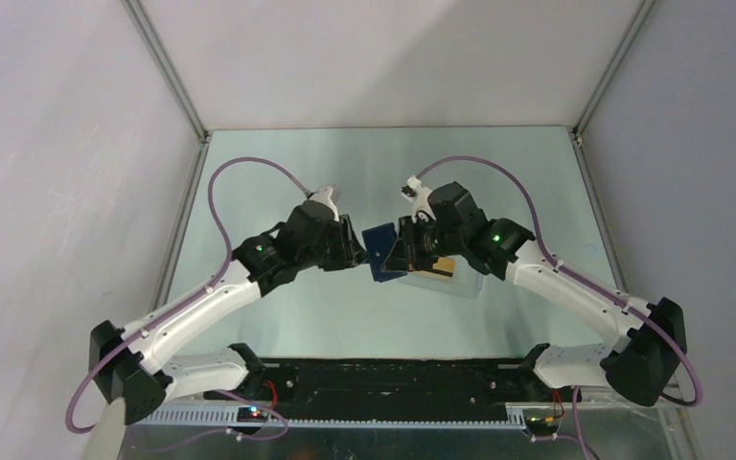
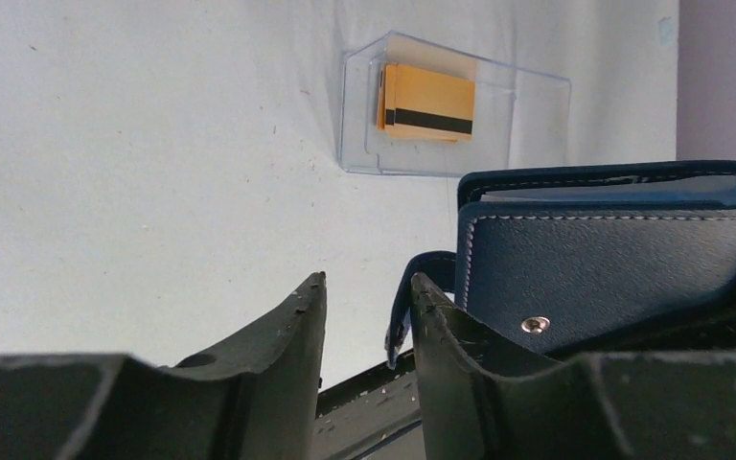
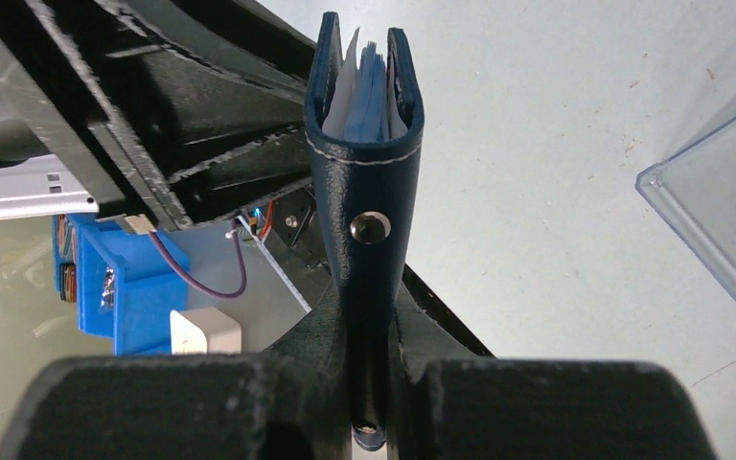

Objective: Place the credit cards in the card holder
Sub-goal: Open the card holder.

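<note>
R claw (image 3: 370, 331) pinching card holder (image 3: 364, 182), L claw (image 2: 369, 299) ajar

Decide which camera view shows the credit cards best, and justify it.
Left wrist: the credit cards lie fully visible in the clear tray, dark stripe showing. The top external view gives only a gold patch; the right wrist catches just a corner at its edge.

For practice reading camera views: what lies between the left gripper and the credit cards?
Left wrist view: bare table, then the clear tray's near wall, separate the left gripper from the credit cards.
</note>
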